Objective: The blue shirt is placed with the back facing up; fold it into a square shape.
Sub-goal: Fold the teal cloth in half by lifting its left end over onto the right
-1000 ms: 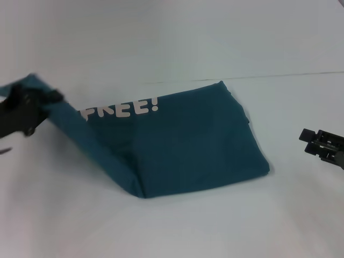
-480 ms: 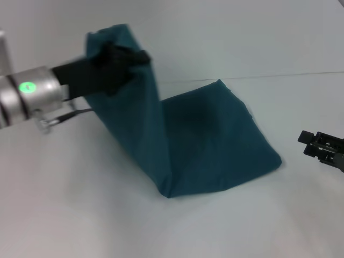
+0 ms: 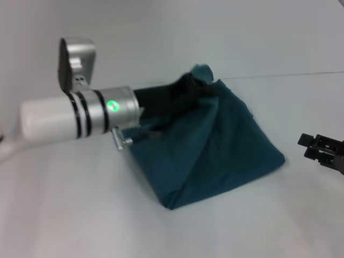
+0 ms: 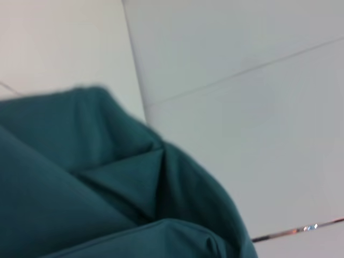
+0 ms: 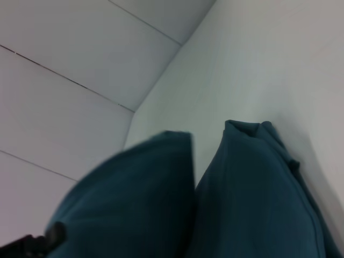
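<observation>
Since half a second ago, your left gripper [image 3: 198, 86] has swept across from the left side of the table toward the middle, carrying a bunched edge of the blue shirt [image 3: 226, 145] up and over the rest of the garment. It now sits above the shirt's far edge, with the silver wrist and white forearm stretched out behind it toward the left. You can see the dark fingers closed on a pinch of teal fabric, which pokes up as a small peak just past them.

From that pinch, the cloth drapes down in a tent shape. One slope falls toward the near fold at the front, the other spreads right onto the flat part of the shirt. Your shirt lies on the white table [image 3: 80, 215], roughly central, with its near corner pointing toward the robot and its right corner resting flat. The left wrist view shows the shirt [image 4: 80, 188] close up, with deep creases meeting in a fold and pale table beyond it.

Your right gripper [image 3: 321, 148] is parked low at the right edge of the table, well apart from the shirt and holding nothing; its fingers stand apart. The right wrist view looks across at the shirt [image 5: 258, 193] as a raised hump beside a blurred nearer fold of the same fabric.
</observation>
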Motion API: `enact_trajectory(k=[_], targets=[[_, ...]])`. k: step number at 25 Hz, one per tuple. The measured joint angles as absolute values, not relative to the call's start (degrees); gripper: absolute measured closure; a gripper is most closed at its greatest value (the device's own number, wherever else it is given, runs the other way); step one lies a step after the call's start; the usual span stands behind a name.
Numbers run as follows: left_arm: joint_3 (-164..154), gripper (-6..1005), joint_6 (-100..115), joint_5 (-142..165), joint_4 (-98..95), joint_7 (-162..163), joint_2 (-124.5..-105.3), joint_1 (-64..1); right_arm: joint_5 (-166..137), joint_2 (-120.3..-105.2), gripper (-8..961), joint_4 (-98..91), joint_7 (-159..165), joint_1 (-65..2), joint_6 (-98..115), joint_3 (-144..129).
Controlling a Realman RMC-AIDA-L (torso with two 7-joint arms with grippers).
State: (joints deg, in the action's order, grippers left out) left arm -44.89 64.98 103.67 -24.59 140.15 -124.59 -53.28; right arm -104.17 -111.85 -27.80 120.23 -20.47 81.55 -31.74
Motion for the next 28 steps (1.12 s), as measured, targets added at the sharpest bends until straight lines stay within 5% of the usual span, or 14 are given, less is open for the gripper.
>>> enact_trajectory(k=[19, 28], targets=[[-49.15, 835, 62.5, 97.19, -15.73, 131.76, -124.76, -57.07, -105.23, -111.88, 250, -27.32, 120.39, -21.19, 81.01, -31.76], [-48.98, 362, 71.22, 94.96, -16.06, 130.88, -124.46, -56.32, -105.24, -111.88, 250, -27.33, 120.45, -21.26, 80.77, -31.79]])
